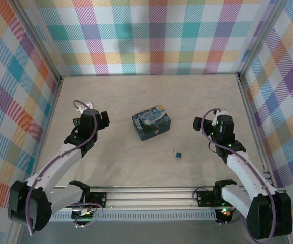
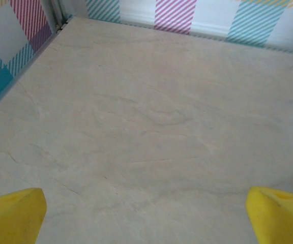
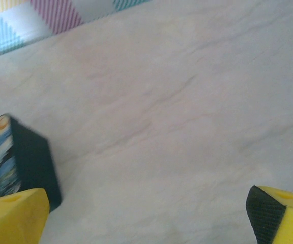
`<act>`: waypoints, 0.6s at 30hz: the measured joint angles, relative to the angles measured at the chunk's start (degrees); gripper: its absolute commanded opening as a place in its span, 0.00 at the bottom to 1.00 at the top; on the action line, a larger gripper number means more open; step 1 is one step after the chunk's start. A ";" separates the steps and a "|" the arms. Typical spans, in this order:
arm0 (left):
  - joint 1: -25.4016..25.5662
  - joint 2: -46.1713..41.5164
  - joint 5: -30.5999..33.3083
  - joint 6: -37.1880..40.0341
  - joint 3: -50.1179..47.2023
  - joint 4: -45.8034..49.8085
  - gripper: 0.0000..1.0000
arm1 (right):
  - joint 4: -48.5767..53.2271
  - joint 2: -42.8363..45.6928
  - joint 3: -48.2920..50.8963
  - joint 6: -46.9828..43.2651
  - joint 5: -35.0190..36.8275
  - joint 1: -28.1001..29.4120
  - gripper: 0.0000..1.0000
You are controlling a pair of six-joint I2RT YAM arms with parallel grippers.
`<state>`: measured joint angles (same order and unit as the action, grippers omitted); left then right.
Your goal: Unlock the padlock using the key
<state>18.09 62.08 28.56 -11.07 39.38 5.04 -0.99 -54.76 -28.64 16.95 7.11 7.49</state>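
Holding left pincer (image 2: 146,214) and right pincer (image 3: 146,216) wide open, gripping nothing. Flanking tin (image 1: 151,122), likely leaving room for reaching padlock (image 1: 177,152) lying between, nearer the right

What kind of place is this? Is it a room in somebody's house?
Probably a robot practice booth, not a home: checked walls box in a table, and two robot arms are bolted to a metal rail.
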 measured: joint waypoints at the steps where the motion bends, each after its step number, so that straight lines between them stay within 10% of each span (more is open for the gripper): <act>1: -0.66 1.07 -0.22 1.29 -0.74 -1.44 1.00 | -1.88 -0.55 0.85 -0.98 0.46 -0.94 1.00; 18: -11.19 17.68 -11.13 9.73 -14.99 -33.48 1.00 | -42.88 -27.54 9.42 -10.54 -5.31 -9.84 1.00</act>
<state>6.90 79.77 17.43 -1.34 24.38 -28.45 -43.88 -82.30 -19.22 6.42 1.80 -2.35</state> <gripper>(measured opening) 0.999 0.996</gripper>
